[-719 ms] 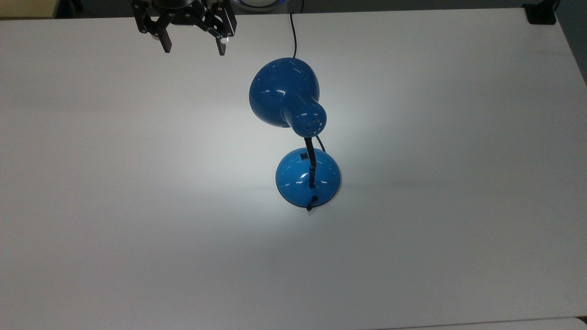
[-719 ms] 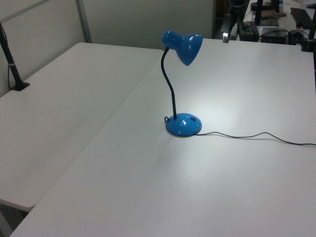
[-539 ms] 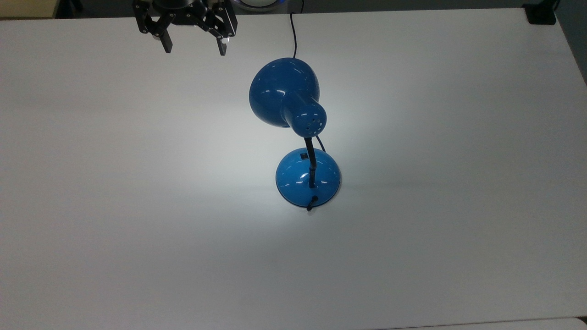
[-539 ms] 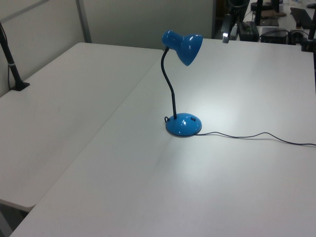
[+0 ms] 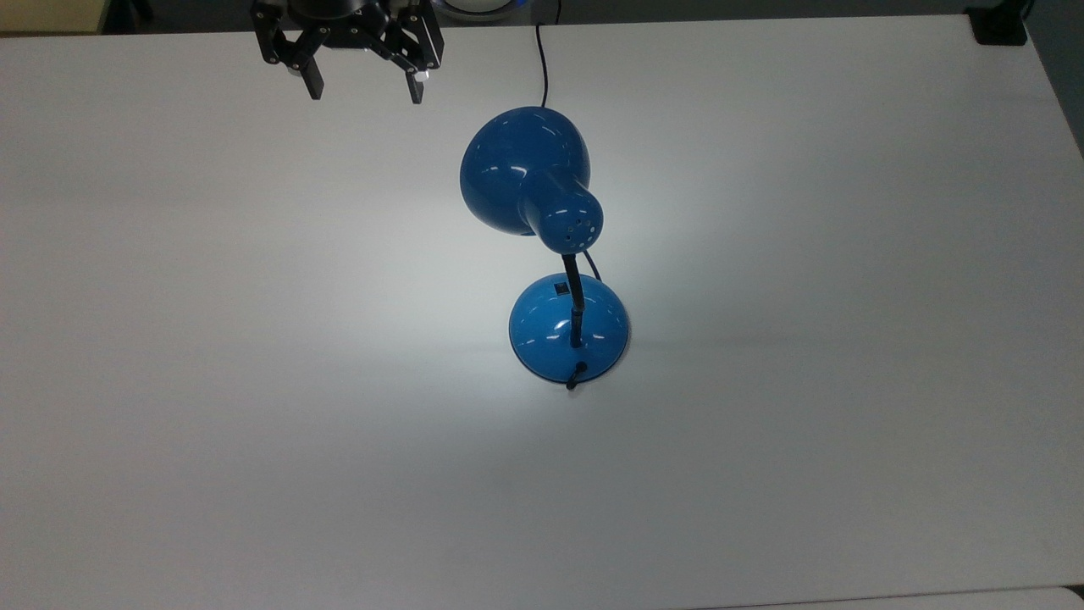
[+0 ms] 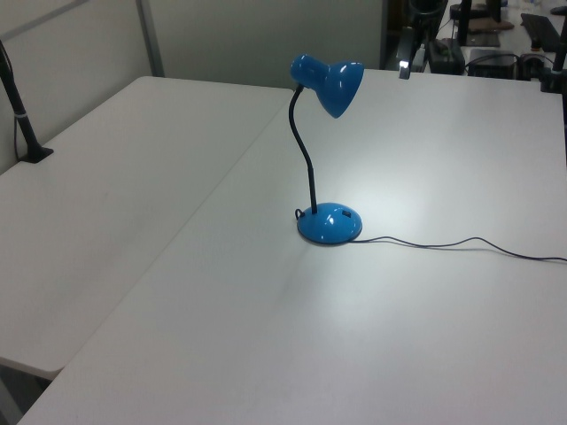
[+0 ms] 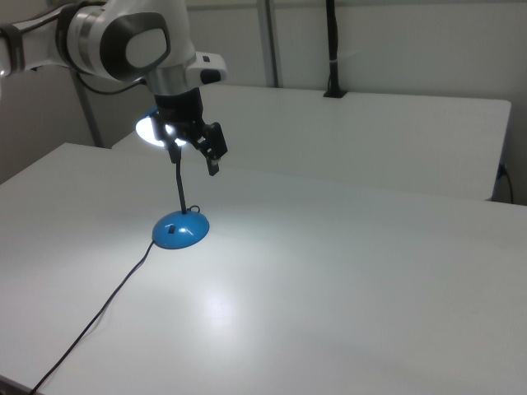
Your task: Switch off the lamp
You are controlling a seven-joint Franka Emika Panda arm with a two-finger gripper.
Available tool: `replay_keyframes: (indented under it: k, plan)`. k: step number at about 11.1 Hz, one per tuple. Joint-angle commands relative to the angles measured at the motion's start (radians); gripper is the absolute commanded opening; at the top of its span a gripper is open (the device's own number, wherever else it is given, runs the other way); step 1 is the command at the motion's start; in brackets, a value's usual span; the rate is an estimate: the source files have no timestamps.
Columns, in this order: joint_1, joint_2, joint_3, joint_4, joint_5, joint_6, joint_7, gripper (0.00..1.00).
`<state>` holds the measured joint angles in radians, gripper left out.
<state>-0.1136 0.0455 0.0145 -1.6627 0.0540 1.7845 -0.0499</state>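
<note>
The blue lamp stands mid-table and is lit, throwing a bright pool on the white table (image 5: 254, 381). In the top view its bell shade (image 5: 518, 168) leans over the round base (image 5: 550, 335), and a small black switch (image 5: 560, 288) sits on the base beside the black neck. My gripper (image 5: 365, 91) hangs open and holds nothing, above the table's far edge, up and to the left of the shade in the top view. In the right view the gripper (image 7: 194, 164) hangs in front of the glowing shade (image 7: 152, 130), above the base (image 7: 180, 230).
The lamp's black cord (image 5: 542, 59) runs off the far edge in the top view and trails across the table in the left view (image 6: 461, 243). A black clamp (image 5: 999, 25) sits at the top view's upper right corner. A second table (image 6: 97, 204) adjoins on the left view's left.
The gripper has shifted slightly to the right in the top view, still open. The lamp has not moved and stays lit.
</note>
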Motion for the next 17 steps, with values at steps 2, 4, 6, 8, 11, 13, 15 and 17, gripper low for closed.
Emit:
replay_keyframes:
  k: [2, 4, 6, 8, 11, 13, 15, 17]
  plan:
    - [0.011, -0.004, 0.001, -0.020, 0.001, -0.036, -0.181, 1.00]
    - [0.023, 0.008, 0.025, -0.031, -0.040, -0.077, -0.318, 1.00]
    - [0.025, 0.011, 0.059, -0.081, -0.043, -0.056, -0.306, 1.00]
    - [0.025, 0.011, 0.081, -0.149, -0.022, 0.033, -0.294, 0.50]
    - [0.046, 0.059, 0.119, -0.206, 0.036, 0.208, -0.151, 0.00]
    - [0.080, 0.103, 0.133, -0.245, 0.036, 0.352, -0.072, 0.00]
    - [0.106, 0.151, 0.133, -0.302, 0.036, 0.508, 0.010, 0.00]
    - [0.133, 0.213, 0.133, -0.301, 0.035, 0.587, 0.085, 0.00]
